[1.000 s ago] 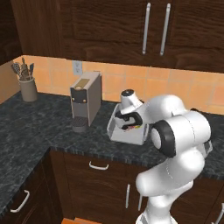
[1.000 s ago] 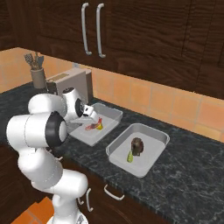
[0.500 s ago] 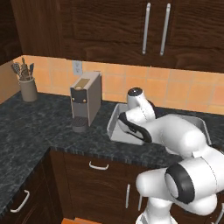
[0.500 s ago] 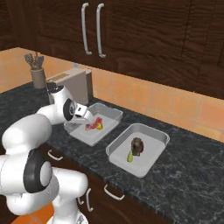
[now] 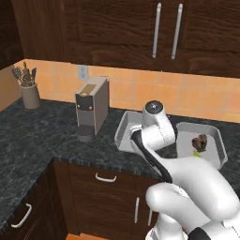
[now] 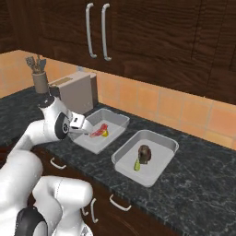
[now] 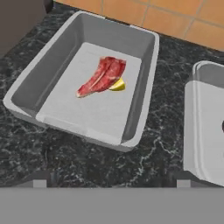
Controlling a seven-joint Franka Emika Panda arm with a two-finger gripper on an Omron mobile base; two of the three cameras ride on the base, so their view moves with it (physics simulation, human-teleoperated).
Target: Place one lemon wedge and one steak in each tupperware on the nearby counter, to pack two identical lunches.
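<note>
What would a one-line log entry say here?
claw: open, empty | left tupperware: steak, lemon wedge | right tupperware: brown lumpy item, small green item

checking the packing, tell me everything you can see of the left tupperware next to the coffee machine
The left tupperware is a light grey, plastic-looking rectangular tray with sloped walls, a rounded rim and no lid. It sits flat on the black marbled counter, beside the coffee machine, apart from the second tupperware. Inside lie a red raw steak and a yellow lemon wedge, touching each other.
</note>
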